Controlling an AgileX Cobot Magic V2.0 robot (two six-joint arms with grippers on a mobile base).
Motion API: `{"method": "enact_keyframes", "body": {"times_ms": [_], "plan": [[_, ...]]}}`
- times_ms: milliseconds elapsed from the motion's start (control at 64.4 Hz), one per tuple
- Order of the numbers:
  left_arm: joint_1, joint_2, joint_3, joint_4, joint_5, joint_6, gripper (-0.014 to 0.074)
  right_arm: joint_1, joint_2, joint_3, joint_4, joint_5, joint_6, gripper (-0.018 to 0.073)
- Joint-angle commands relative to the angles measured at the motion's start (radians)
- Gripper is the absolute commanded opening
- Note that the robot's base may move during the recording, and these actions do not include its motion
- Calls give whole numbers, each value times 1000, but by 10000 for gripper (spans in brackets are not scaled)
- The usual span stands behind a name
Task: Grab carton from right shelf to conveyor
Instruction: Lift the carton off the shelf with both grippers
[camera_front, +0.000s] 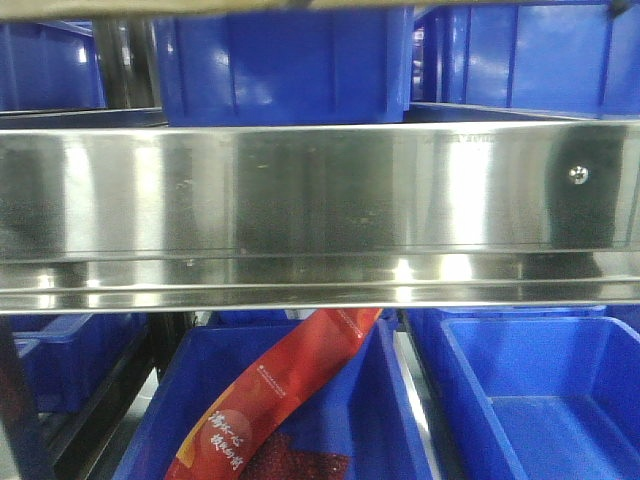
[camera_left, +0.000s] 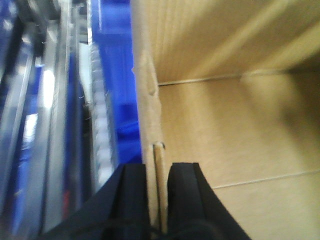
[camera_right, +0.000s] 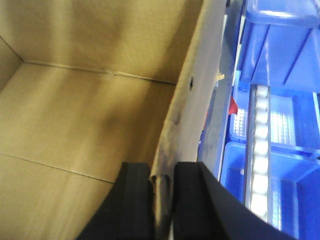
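Steel fills the front view: the right shelf's shiny rail (camera_front: 320, 200) is seen across the frame, blue bins (camera_front: 540, 390) above and below, a red packet (camera_front: 270, 400) in one. From the left wrist, the carton (camera_left: 225, 130) is pinched by its wall between the fingers of the left gripper (camera_left: 159, 200), bins beside it. From the right wrist, another wall is clamped by the right gripper (camera_right: 164, 200).

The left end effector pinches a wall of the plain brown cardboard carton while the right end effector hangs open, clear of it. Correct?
No. The right wrist view shows the right end effector also shut on a wall of the plain brown cardboard carton, not open. The left end effector does pinch its wall.
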Motion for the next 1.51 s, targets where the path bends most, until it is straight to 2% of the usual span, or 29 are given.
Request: {"method": "enact_keyframes", "body": {"times_ms": [0,202,372,528,1335,1490], "plan": [[-42,-83,78,58,-6,-28,-19,24,-70,64,-17,-27,-15,-61],[-122,-231,284,56,-6,-57,-19,118,-207,287,-53,-27,-4,-61],[-134,-315,415,58,-6,-61,-19,148,-299,410,-53,-27,19,-61],[-134,-334,420,79,-6,-61,-19,148,-315,423,-53,-27,19,-61],[-134,-338,420,79,-6,-61,-19,148,-300,423,-47,-28,19,-61],[-134,-338,420,79,-6,-61,-19,148,-300,423,-47,-62,19,-61]]}}
